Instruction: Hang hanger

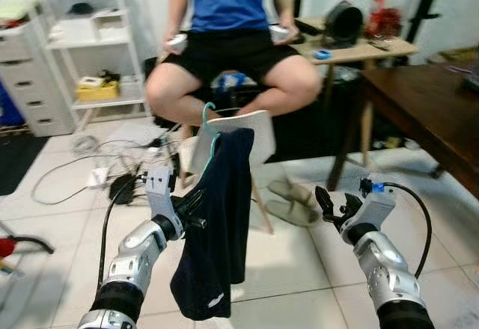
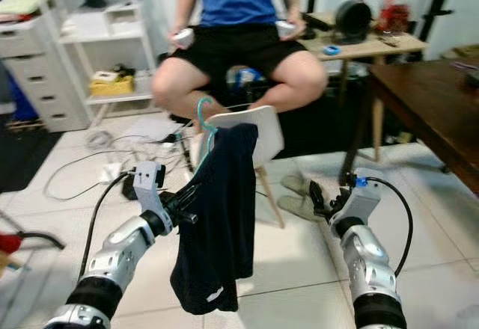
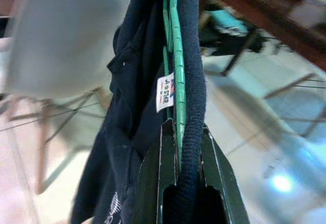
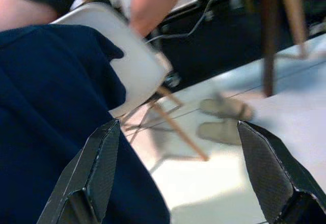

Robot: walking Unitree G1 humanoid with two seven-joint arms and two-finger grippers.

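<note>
A teal hanger carries a dark navy garment that hangs down in front of a white chair. My left gripper is shut on the hanger and the garment's collar; in the left wrist view the green hanger bar and the navy fabric run between the black fingers. My right gripper is held open to the right of the garment, apart from it, with wide-spread fingertips in the right wrist view.
A person sits behind the white chair, holding controllers. A dark wooden table stands at the right, a light desk behind it. White shelves and drawers are at the left. Cables and slippers lie on the tiled floor.
</note>
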